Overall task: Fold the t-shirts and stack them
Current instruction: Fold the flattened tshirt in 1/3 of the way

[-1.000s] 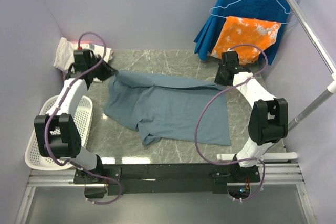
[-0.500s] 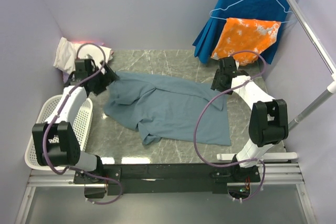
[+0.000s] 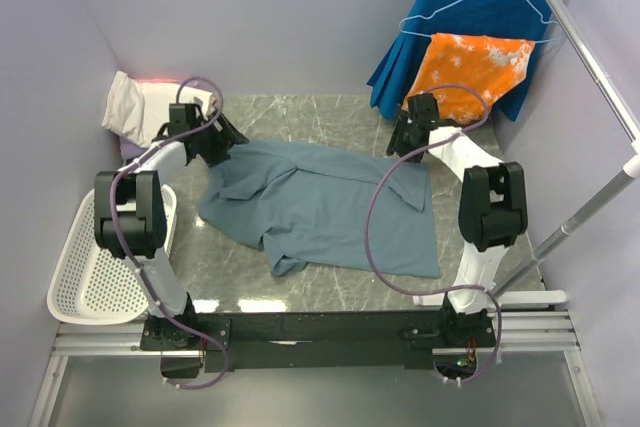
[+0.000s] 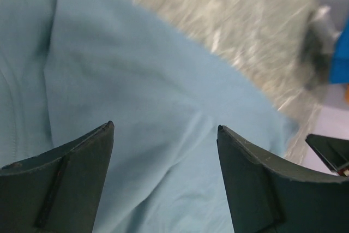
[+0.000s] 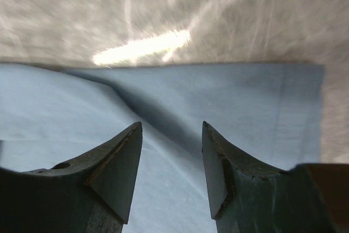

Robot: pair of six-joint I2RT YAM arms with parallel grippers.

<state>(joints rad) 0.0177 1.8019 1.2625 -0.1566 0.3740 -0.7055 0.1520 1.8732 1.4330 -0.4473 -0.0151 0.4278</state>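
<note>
A dusty blue-grey t-shirt (image 3: 320, 202) lies rumpled on the marble table, its far part folded over itself. My left gripper (image 3: 226, 137) hovers at the shirt's far left corner, jaws open, with only cloth (image 4: 136, 80) below the gap (image 4: 165, 126). At the shirt's far right corner my right gripper (image 3: 401, 141) is open as well; in its wrist view the gripper (image 5: 172, 125) stands over the blue cloth (image 5: 234, 102) near its edge, holding nothing. A cream-white folded t-shirt (image 3: 128, 105) rests at the back left corner.
A white plastic basket (image 3: 95, 272) stands off the table's left edge. A royal-blue pleated garment (image 3: 450, 22) and an orange-and-white cloth (image 3: 470, 67) hang from a hanger at the back right. A metal rail (image 3: 590, 57) runs along the right wall.
Both grippers opened and let go of the shirt's far edge, which dropped onto the table. Both arms have since come down closer to the cloth.
</note>
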